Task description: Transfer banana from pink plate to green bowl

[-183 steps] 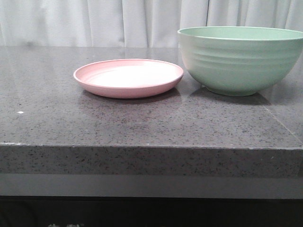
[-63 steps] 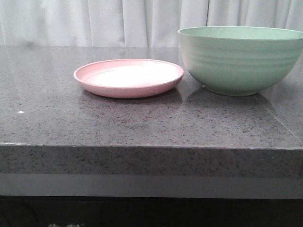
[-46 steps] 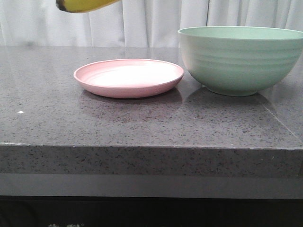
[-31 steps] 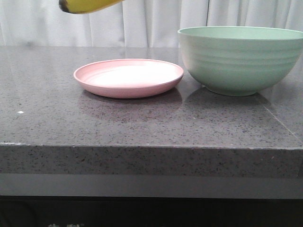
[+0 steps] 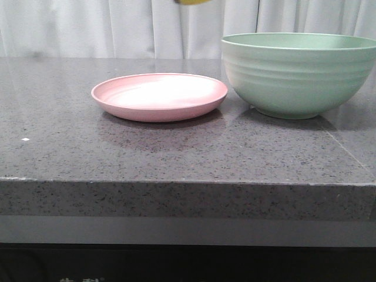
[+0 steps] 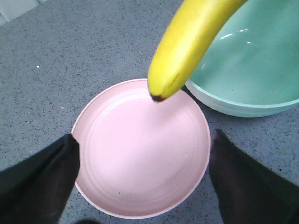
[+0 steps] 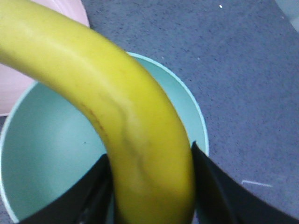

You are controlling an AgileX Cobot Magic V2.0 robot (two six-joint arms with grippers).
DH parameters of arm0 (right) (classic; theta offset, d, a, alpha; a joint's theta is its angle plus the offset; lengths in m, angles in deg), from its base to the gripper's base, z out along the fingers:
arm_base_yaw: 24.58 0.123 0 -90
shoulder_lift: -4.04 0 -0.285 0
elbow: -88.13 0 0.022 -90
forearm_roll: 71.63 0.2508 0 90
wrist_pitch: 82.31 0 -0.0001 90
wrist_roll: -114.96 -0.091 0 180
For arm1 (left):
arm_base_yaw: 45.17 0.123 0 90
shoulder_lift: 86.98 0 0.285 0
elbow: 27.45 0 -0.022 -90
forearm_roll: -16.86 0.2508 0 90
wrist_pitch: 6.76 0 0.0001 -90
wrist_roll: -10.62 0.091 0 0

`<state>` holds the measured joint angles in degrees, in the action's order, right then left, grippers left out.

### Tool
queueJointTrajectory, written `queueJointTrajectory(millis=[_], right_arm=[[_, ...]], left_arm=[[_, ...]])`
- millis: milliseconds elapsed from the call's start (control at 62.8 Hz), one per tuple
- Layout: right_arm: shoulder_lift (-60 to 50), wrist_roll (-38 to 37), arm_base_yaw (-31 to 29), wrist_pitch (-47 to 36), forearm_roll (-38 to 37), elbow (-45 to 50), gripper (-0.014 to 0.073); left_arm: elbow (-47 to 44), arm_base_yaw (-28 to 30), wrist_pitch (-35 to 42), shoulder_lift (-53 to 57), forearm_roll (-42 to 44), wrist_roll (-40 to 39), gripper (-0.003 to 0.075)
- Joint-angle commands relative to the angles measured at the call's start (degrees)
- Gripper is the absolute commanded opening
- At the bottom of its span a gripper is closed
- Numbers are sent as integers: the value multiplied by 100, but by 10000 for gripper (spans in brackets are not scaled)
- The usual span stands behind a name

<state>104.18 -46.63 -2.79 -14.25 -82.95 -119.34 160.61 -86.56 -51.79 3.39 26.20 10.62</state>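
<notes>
The yellow banana (image 7: 107,107) is clamped between the black fingers of my right gripper (image 7: 149,156), held high over the open green bowl (image 7: 42,149). In the front view only a sliver of the banana (image 5: 191,2) shows at the top edge, above the gap between the pink plate (image 5: 158,97) and the green bowl (image 5: 299,73). My left gripper (image 6: 145,140) is open and empty, high over the bare pink plate (image 6: 140,177). The banana's dark tip (image 6: 159,97) hangs in its view beside the bowl (image 6: 252,60). Neither gripper shows in the front view.
Plate and bowl stand side by side on a dark speckled stone counter (image 5: 176,158), bowl to the right and almost touching the plate. The counter's front edge (image 5: 176,182) runs across the view. A white curtain (image 5: 117,26) hangs behind.
The banana came into the front view at the top left, then moved right and up; now only its lower edge shows near the bowl's left rim. Plate and bowl have not moved.
</notes>
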Motion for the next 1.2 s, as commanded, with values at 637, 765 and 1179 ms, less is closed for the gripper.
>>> queueJointTrajectory(millis=[637, 765, 1179], right_arm=[[-239, -63, -894, 853, 388, 318, 13], [-239, -92, -902, 847, 374, 541, 14], [-239, -408, -941, 847, 252, 555, 212]], left_arm=[[190, -10, 423, 200, 117, -52, 562], [190, -10, 423, 200, 117, -52, 562], [190, -10, 386, 200, 117, -52, 559]])
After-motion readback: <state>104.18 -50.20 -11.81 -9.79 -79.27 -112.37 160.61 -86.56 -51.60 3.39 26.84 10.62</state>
